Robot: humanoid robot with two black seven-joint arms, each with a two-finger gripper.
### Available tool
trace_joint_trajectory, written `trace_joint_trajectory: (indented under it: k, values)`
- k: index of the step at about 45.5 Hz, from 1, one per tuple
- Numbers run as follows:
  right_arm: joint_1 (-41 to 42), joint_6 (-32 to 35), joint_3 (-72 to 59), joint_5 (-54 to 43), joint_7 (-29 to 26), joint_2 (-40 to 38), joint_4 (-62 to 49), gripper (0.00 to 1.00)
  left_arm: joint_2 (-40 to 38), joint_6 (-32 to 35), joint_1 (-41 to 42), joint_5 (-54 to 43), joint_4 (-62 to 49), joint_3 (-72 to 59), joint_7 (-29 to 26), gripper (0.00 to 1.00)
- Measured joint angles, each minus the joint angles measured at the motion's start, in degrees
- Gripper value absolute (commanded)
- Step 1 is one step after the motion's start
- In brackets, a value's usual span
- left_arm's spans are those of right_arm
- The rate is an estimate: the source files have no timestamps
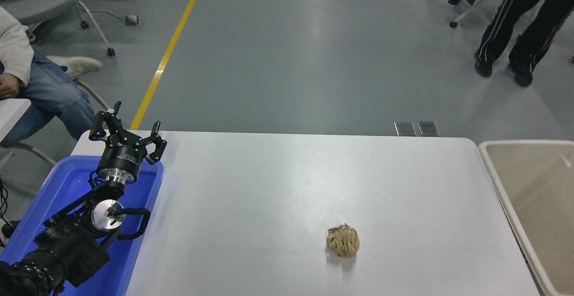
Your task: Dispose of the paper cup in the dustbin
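Left tool [128, 131] parked over blue tray [71, 184], fingers spread wide, holding nothing.
Right tool out of view; cup not visible on tabletop [269, 188] or in the visible part of the dustbin [502, 188]; paper wad [343, 241] lies well clear of the bin.

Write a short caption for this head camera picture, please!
Crumpled paper wad alone on white table, beige dustbin at right, left hand parked over blue tray.

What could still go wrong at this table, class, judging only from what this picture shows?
1. The crumpled paper wad lies alone on the white table; a cleanup could mistake it for the target.
2. No cup shows in the visible part of the dustbin, so disposal cannot be confirmed.
3. The left pincer hangs open over the blue tray; lowering could knock its rim.
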Motion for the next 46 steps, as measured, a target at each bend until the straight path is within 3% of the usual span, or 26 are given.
trace_joint_trajectory:
  k: [23,46]
  values:
    - [-16.46,0.13,17.46,-0.17,13.75,10.9,7.01,0.99,0.02,0.03,0.01,-0.01,0.05,0.0,0.0,1.0]
    - [-30.34,0.03,20.62,-0.17,17.27,21.37,7.51,0.99,0.02,0.03,0.02,-0.01,0.06,-0.02,0.0,1.0]
